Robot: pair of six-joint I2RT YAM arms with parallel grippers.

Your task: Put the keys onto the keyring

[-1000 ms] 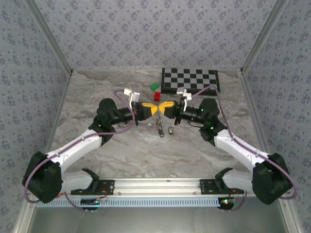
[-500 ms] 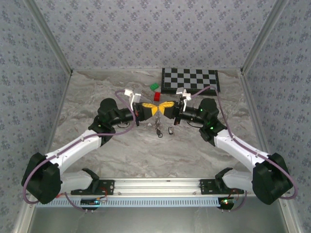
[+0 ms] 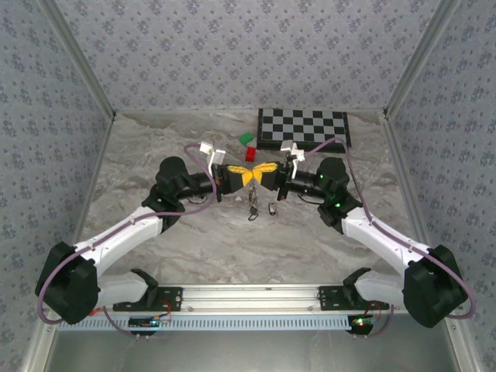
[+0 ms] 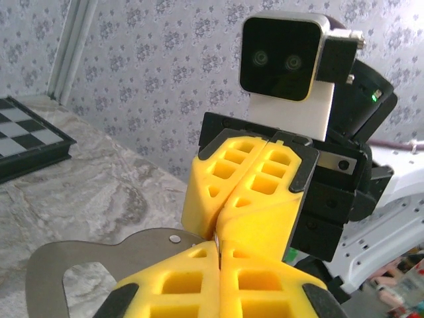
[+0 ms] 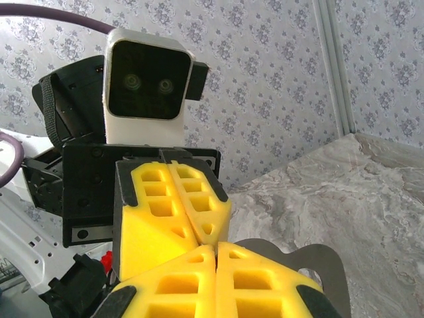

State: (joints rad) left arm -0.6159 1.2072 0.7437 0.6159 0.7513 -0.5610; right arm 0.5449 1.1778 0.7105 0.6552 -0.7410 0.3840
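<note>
Both hands clenched, yellow pads flush. Left hand (image 3: 247,176) and right hand (image 3: 262,172) meet tip to tip above mid-bench (image 3: 194,240), each facing the other's wrist camera. Wrist views show a flat grey metal piece with a hole at the tips. Small dark-and-silver bunch of keys (image 3: 252,209) at 6 o'clock, just below the tips; hanging or lying, can't tell. Keyring too small to make out. One key (image 3: 273,208) lies flat on the bench at 5 o'clock. Red block (image 3: 250,153) and green block (image 3: 246,139) at 12.
</note>
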